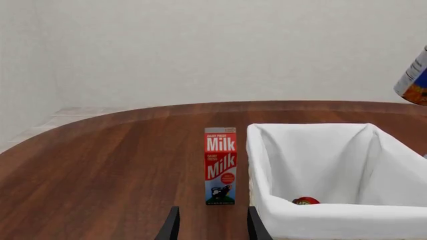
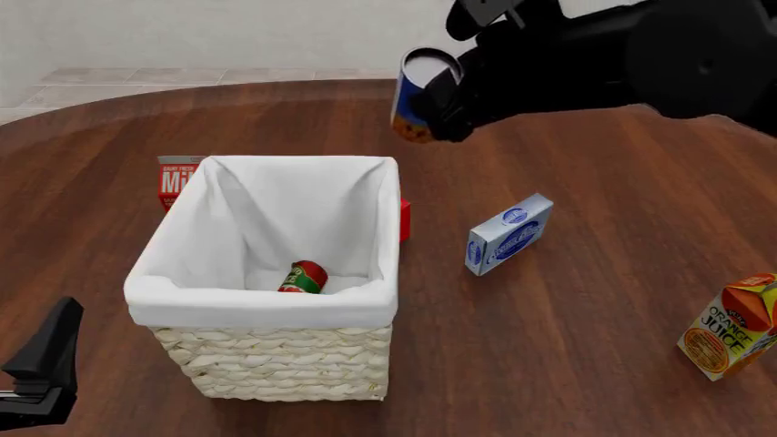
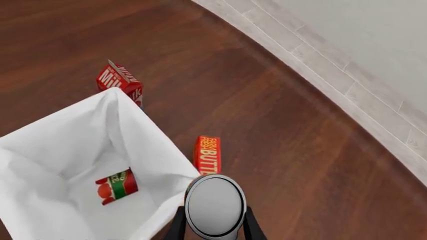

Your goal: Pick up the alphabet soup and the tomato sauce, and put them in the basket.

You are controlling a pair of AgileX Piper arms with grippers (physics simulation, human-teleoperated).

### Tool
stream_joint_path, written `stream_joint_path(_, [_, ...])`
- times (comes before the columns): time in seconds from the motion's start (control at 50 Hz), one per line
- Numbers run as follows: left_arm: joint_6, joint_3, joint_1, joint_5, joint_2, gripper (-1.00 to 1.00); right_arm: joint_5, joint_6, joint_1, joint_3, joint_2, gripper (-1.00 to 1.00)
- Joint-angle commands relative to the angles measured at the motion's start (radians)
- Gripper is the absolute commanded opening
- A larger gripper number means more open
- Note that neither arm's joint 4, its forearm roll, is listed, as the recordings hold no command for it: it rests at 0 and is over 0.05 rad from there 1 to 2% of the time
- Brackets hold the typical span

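The basket (image 2: 262,375) stands on the table's left half. The tomato sauce can (image 2: 304,277) lies on its side on the basket's liner floor; it also shows in the right wrist view (image 3: 117,186) and as a red edge in the left wrist view (image 1: 305,201). My right gripper (image 2: 428,98) is shut on the alphabet soup can (image 2: 417,95), held high above the basket's far right corner; its grey top (image 3: 215,205) fills the right wrist view between the fingers. My left gripper (image 1: 211,229) is open and empty, low at the near left, beside the basket's rim (image 1: 313,220).
A red milk carton (image 1: 220,166) stands left of the basket (image 2: 176,178). A red butter box (image 3: 207,154) lies behind its right side. A blue-and-white box (image 2: 510,233) lies to the right, an orange juice carton (image 2: 732,326) at the near right.
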Motion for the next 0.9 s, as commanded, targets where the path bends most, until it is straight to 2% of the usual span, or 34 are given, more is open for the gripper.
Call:
stream_joint_path(0.02, [-0.003,0.000,0.001,-0.001,0.000,1.00,-0.003,0.020,0.038,0.024,-0.025,-1.00])
stream_joint_path(0.9, [-0.012,-0.001,0.007,-0.003,0.000,1.00,-0.012,0.020,0.142,0.081,-0.040,-1.00])
